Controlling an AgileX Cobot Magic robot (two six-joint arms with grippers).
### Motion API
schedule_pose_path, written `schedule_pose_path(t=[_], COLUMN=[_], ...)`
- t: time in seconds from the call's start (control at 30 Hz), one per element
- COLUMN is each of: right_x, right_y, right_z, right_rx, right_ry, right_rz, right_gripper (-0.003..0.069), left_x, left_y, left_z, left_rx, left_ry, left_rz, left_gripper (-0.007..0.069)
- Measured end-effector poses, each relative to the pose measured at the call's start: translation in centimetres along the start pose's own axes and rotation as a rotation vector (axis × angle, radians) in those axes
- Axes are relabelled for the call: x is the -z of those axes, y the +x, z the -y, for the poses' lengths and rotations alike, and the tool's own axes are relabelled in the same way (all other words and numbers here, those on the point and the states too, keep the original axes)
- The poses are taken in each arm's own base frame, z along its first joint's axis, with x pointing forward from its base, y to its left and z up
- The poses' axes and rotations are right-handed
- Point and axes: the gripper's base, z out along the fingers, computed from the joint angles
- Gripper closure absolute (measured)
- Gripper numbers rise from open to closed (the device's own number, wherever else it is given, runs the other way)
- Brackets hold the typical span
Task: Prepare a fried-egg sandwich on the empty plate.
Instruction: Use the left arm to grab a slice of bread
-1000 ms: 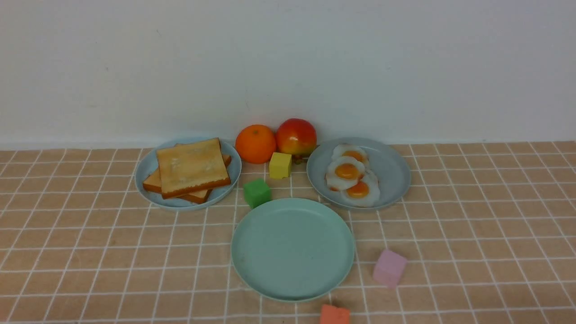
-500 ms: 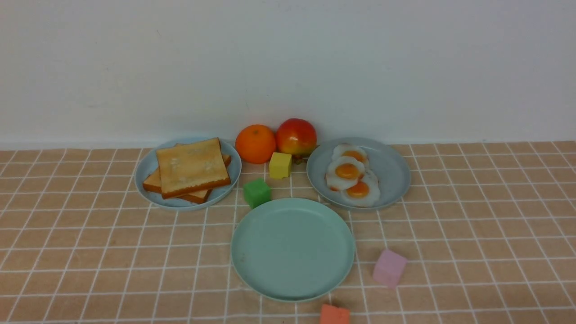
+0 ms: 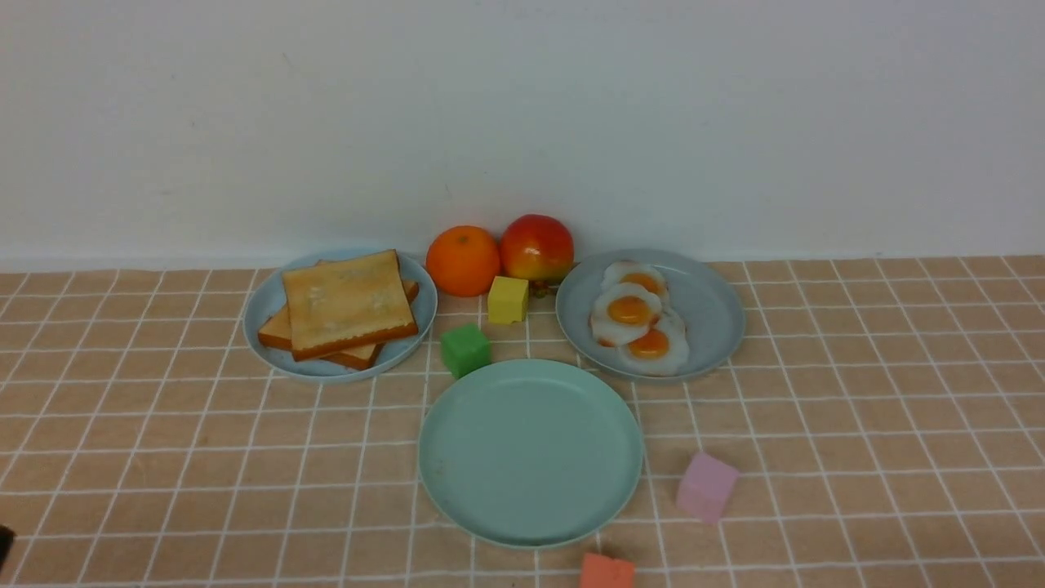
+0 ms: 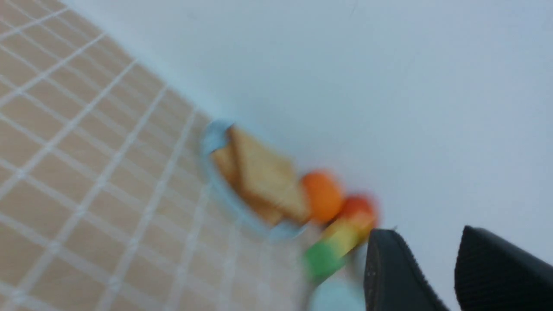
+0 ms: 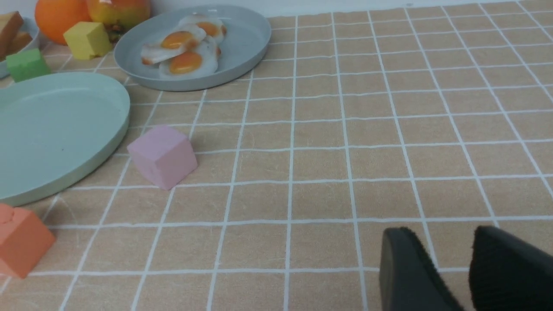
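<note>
Front view: the green plate (image 3: 531, 457) lies bare at the middle of the tabletop (image 3: 857, 408). Two toast slices (image 3: 347, 306) are stacked on a blue plate (image 3: 255, 320) at far left. Three eggs (image 3: 637, 322) lie on a grey plate (image 3: 710, 318) at far right.

Left wrist view, blurred: my left claw (image 4: 427, 233) is open and holds nothing.

Right wrist view: my right claw (image 5: 440, 231) is open and empty above the tabletop, nearer and to the right of a pink cube (image 5: 162, 155).

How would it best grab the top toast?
Probably by the near crust edge of the top toast slice, coming low from the robot's side: it lies flat on the second slice, raised off the blue plate, so a finger fits underneath.
</note>
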Motion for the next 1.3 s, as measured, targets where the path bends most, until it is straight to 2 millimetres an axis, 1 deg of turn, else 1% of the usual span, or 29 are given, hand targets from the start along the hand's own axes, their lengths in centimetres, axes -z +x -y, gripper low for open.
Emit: schedule_pose_path(t=[0.07, 0.1, 0.13, 0.17, 0.3, 0.37, 0.4, 0.47, 0.5, 0.53, 0.57, 0.63, 0.7, 0.8, 0.83, 0.87, 0.9, 0.93, 0.97, 1.03, 1.07, 1.1, 1.17, 1.23, 1.27, 1.3], right_x=[0.0, 0.0, 0.0, 0.0, 0.0, 0.0, 0.0, -0.1, 0.0, 0.0, 0.0, 0.1, 0.2, 0.2, 0.2, 0.2, 0.5, 0.6, 0.9, 1.3, 1.5, 1.6, 1.5, 0.9, 0.7, 0.1], right_y=[0.0, 0.0, 0.0, 0.0, 0.0, -0.1, -0.2, -0.3, -0.7, -1.0, -1.1, -1.6, -2.0, -1.9, -1.8, -1.8, -2.0, -2.3, -3.0, -4.4, -4.8, -6.8, -8.5, -10.6, -10.6, -12.5], right_z=[0.0, 0.0, 0.0, 0.0, 0.0, -0.1, -0.4, -0.6, -0.8, -0.8, -0.8, -0.7, -0.6, -0.7, -1.0, -1.1, -1.7, -2.0, -2.5, -3.0, -3.2, -3.6, -3.8, -3.9, -3.9, -3.9], right_rx=[0.000, 0.000, 0.000, 0.000, -0.008, -0.054, -0.195, -0.351, -0.464, -0.528, -0.570, -0.683, -0.738, -0.698, -0.671, -0.666, -0.642, -0.635, -0.612, -0.567, -0.553, -0.457, -0.374, -0.261, -0.258, -0.166], right_ry=[0.000, 0.000, 0.000, 0.000, -0.002, -0.014, -0.049, -0.084, -0.110, -0.123, -0.132, -0.153, -0.157, -0.161, -0.179, -0.183, -0.216, -0.231, -0.258, -0.277, -0.282, -0.285, -0.280, -0.270, -0.269, -0.275], right_rz=[0.000, 0.000, 0.000, 0.000, 0.006, 0.012, 0.027, 0.051, 0.086, 0.109, 0.125, 0.175, 0.220, 0.205, 0.158, 0.150, 0.073, 0.035, -0.041, -0.108, -0.119, -0.220, -0.308, -0.407, -0.418, -0.488], right_gripper=[0.0419, 0.0419, 0.0419, 0.0419, 0.0419, 0.0419, 0.0419, 0.0419, 0.0419, 0.0419, 0.0419, 0.0419, 0.0419, 0.0419, 0.0419, 0.0419, 0.0419, 0.0419, 0.0419, 0.0419, 0.0419, 0.0419, 0.0419, 0.0419, 0.0419, 0.0419], left_x=[0.0, 0.0, 0.1, 0.1, 0.1, 0.1, 0.1, 0.0, -0.1, -0.1, -0.2, -0.4, -0.8, -1.9, -2.5, -2.6, -3.3, -3.5, -3.9, -4.2, -4.2, -4.4, -4.8, -5.9, -6.1, -7.4], left_y=[-0.8, -0.8, -1.1, -1.3, -1.4, -1.4, -1.5, -1.7, -2.3, -2.7, -2.8, -3.8, -4.5, -4.9, -4.9, -4.8, -4.7, -4.6, -4.3, -4.0, -3.9, -3.3, -2.9, -2.4, -2.4, -1.9], left_z=[0.2, 0.3, 0.3, 0.2, 0.2, 0.2, 0.4, 1.0, 2.1, 3.0, 3.5, 5.2, 6.5, 7.5, 7.8, 7.7, 8.0, 8.1, 8.4, 8.7, 8.9, 9.4, 9.8, 10.4, 10.5, 11.0], left_rx=[0.208, 0.229, 0.326, 0.380, 0.379, 0.359, 0.339, 0.283, 0.200, 0.116, 0.045, -0.102, -0.236, -0.368, -0.414, -0.422, -0.474, -0.504, -0.550, -0.600, -0.607, -0.665, -0.709, -0.752, -0.756, -0.758], left_ry=[0.036, 0.038, 0.048, 0.053, 0.053, 0.052, 0.051, 0.048, 0.058, 0.060, 0.050, 0.036, -0.009, -0.086, -0.119, -0.129, -0.151, -0.149, -0.125, -0.074, -0.058, 0.011, 0.038, 0.039, 0.035, 0.009], left_rz=[0.084, 0.088, 0.116, 0.133, 0.147, 0.149, 0.144, 0.113, 0.086, 0.056, 0.021, -0.047, -0.154, -0.342, -0.438, -0.466, -0.572, -0.624, -0.681, -0.723, -0.732, -0.781, -0.825, -0.898, -0.908, -0.966], left_gripper=[0.0387, 0.0387, 0.0387, 0.0387, 0.0387, 0.0387, 0.0389, 0.0405, 0.0428, 0.0452, 0.0473, 0.0523, 0.0575, 0.0625, 0.0638, 0.0638, 0.0638, 0.0638, 0.0638, 0.0638, 0.0638, 0.0638, 0.0638, 0.0638, 0.0638, 0.0638])
